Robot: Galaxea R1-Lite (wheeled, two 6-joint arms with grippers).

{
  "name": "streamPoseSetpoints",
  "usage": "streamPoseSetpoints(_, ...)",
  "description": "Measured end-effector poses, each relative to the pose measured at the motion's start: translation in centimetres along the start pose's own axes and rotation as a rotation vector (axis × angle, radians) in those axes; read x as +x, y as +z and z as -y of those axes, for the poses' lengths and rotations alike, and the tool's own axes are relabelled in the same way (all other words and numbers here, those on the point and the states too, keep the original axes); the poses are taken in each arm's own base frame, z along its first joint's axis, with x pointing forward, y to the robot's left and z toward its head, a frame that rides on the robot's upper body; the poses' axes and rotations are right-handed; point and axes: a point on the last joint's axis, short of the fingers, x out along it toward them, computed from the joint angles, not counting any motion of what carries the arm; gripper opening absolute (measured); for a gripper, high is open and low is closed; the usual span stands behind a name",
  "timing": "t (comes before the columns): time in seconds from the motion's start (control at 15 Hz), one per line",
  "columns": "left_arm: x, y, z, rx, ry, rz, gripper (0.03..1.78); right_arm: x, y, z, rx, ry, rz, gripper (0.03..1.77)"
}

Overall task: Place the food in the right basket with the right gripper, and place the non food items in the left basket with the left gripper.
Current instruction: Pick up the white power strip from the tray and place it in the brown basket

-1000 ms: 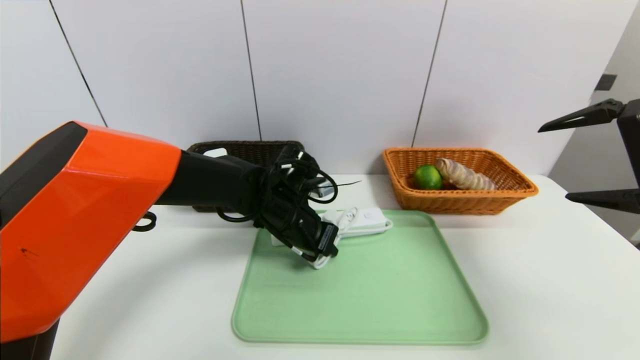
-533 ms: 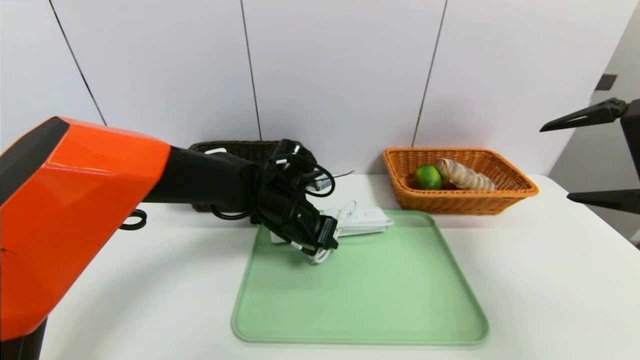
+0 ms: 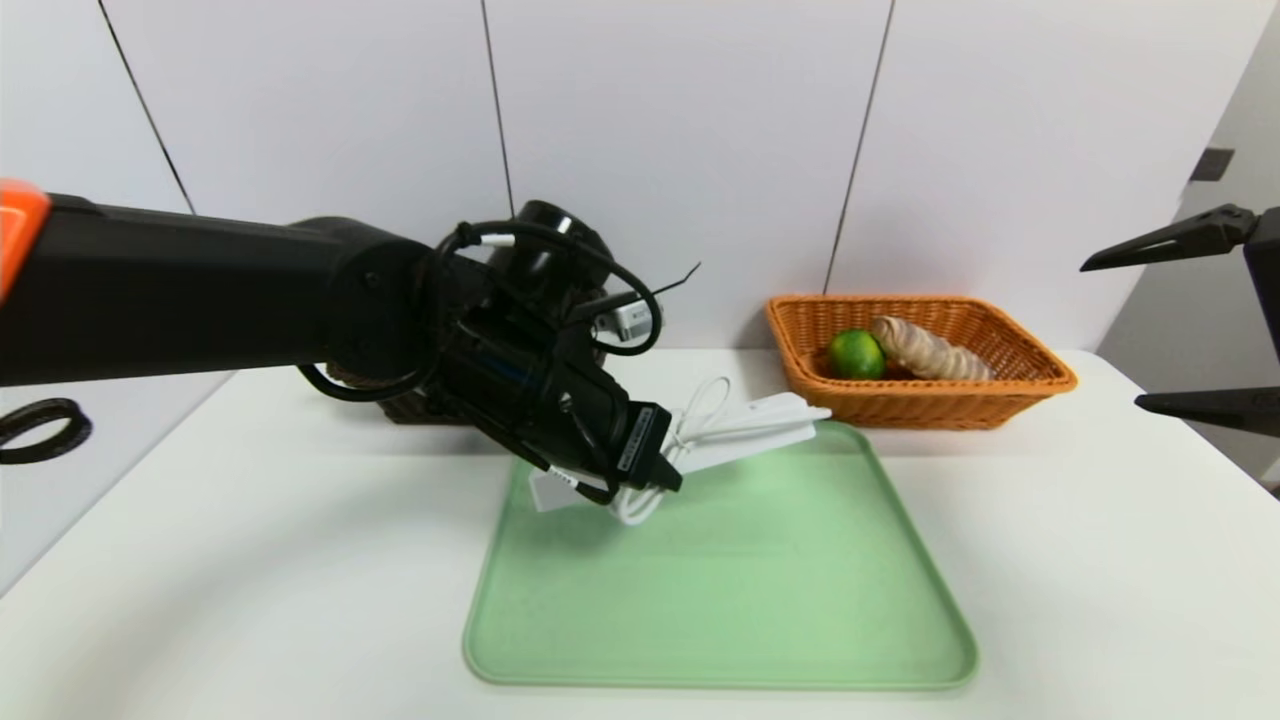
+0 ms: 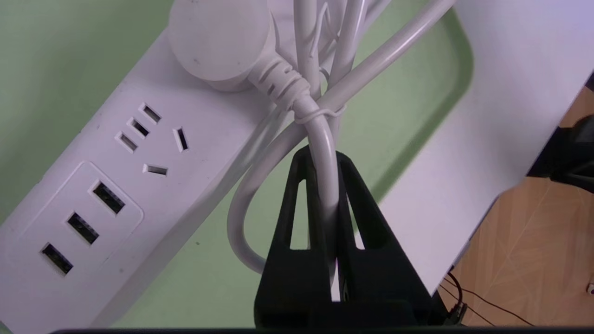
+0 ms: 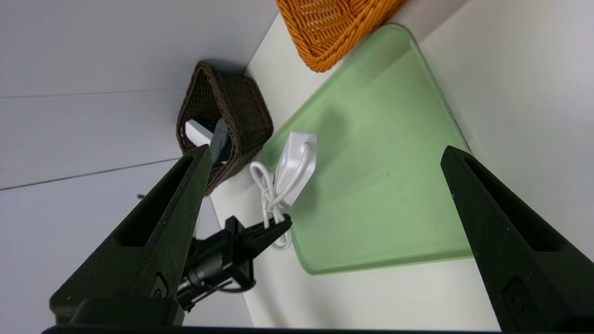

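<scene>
No readable text anywhere. The white barcode label (image 3: 634,440) on the left gripper (image 3: 668,478) carries print too small to make out. The power strip (image 4: 116,185) face shows only sockets, no brand marks.

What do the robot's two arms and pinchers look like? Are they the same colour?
Not quite. The left arm is black with an orange shell at the edge, looping black cables and white barcode labels near its end effector, which has two pointed black fingers with slots. The right end effector is all black, with two long pointed fingers.
</scene>
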Motion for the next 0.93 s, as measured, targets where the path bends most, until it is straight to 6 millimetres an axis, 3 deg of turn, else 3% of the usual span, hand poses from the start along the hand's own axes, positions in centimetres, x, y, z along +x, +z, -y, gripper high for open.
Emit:
streamPoseSetpoints(0.2, -3.6, 0.0, 3.8, 0.084, -0.047, 0.068, 0.13, 0.1, -0.1, 0.2, 0.003, 0.003, -0.014, 1.71)
streamPoseSetpoints(0.4, -7.7, -0.1, 6.2, 0.228, -0.042, 0.160, 0.13, 0.2, -0.1, 0.3, 0.007, -0.002, -0.017, 1.71)
streamPoseSetpoints(0.53, -10.0, -0.5, 7.0, 0.381, 0.065, 0.211, 0.13, 0.1, -0.2, 0.4, 0.009, -0.003, -0.019, 1.71)
streamPoseSetpoints(0.73, -13.2, -0.2, 5.7, 0.558, 0.261, 0.278, 0.13, 0.0, -0.4, 0.6, 0.014, -0.009, -0.021, 1.71)
streamPoseSetpoints(0.93, -16.6, 0.8, 2.3, 0.661, 0.431, 0.317, 0.13, -0.2, -0.6, 0.8, 0.019, -0.009, -0.021, 1.71)
